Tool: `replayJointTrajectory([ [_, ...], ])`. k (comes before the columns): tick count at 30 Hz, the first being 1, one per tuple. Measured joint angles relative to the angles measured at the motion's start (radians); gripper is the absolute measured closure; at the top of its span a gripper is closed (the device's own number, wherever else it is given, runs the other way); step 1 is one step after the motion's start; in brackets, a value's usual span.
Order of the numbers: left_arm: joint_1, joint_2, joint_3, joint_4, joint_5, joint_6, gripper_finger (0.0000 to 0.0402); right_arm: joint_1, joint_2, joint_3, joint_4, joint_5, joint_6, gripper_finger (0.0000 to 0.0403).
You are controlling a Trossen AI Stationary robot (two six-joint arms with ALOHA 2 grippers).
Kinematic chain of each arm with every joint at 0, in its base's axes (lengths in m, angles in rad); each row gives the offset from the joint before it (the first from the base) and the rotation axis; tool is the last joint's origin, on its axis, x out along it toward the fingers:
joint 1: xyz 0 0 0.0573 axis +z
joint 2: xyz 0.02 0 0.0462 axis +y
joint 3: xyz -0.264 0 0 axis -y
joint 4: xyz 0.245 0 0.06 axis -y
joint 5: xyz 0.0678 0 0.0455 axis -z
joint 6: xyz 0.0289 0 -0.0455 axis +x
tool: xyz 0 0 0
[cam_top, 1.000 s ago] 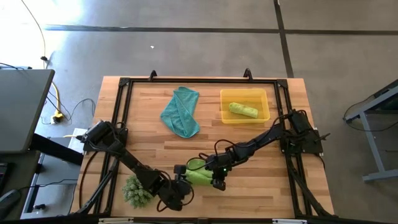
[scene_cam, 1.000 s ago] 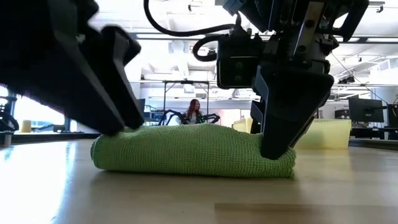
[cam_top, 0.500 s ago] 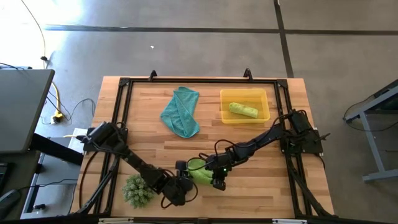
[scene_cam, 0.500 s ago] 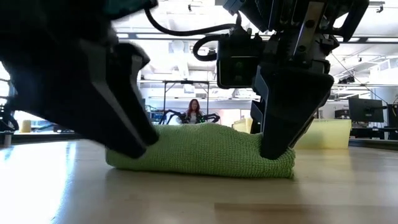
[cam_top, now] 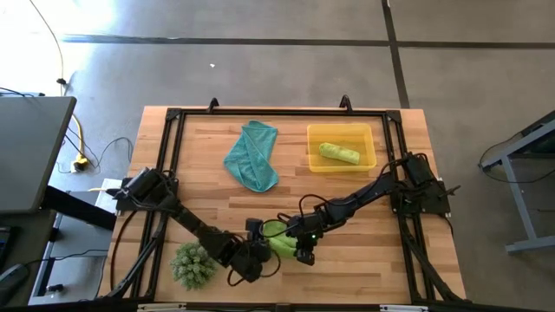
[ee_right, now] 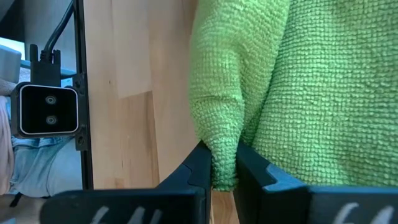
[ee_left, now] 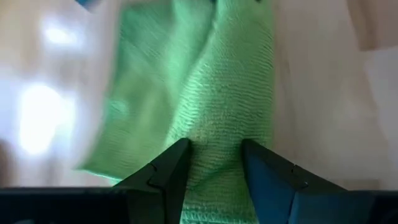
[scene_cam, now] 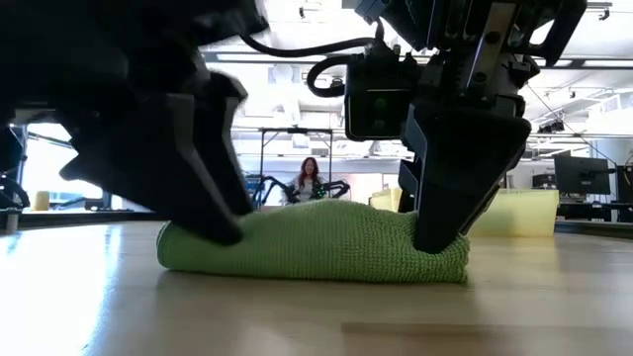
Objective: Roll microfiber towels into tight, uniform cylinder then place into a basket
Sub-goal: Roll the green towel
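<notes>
Now, towel in work: a lime-green towel (scene_cam: 316, 240) lies partly rolled near the front edge of the table (cam_top: 347, 186), between my two grippers.
Right gripper (ee_right: 224, 163): pressed nearly together, pinching a fold of that towel's edge at its right end.
Left gripper (ee_left: 214, 163): fingers apart, straddling a ridge of the same cloth at its left end, pads touching the fabric.
Basket (cam_top: 368, 161): translucent yellow, at the table's far right, holding a rolled lime-green towel (cam_top: 338, 153).
Teal towel (cam_top: 252, 155): loosely folded, just left of the basket.
Plant (cam_top: 192, 264): spiky green ball at the front left corner.
Surface: pale wood planks, framed by a black rail.
Room: grey concrete floor around the table; beyond it, bright ceiling lights, desks with monitors, and a seated person (scene_cam: 309, 176) far back.
</notes>
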Motion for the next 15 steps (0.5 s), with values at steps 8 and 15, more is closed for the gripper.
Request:
replayJointTrajectory([
  [8,0.016,0.021,0.004,0.007,0.177,-0.066,0.0261,0.0,0.0,0.0,-0.003,0.0,-0.024,0.0375],
  [15,0.024,0.023,0.003,0.0,0.193,-0.167,0.0261,0.0,-0.047,0.01,-0.064,-0.011,-0.173,0.0297],
])
